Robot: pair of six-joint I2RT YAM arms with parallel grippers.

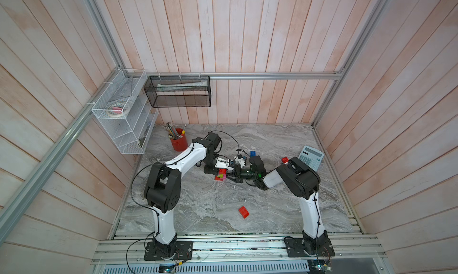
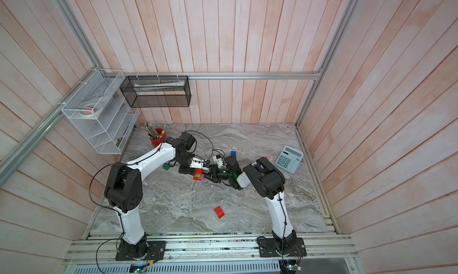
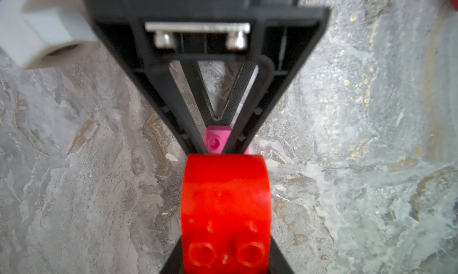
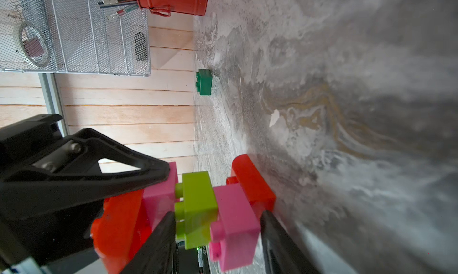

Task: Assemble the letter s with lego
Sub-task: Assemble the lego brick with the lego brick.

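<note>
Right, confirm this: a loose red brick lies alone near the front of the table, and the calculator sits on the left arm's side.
One thing is wrong: the calculator sits on the right arm's side, as both top views show. The loose red brick does lie alone near the front of the table.

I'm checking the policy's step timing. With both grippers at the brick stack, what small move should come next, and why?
Probably close the right gripper: its jaws straddle the lime green brick and lower pink brick, contact unclear, while the left gripper is already shut on the upper pink brick. That should steady the stack for pressing.
</note>
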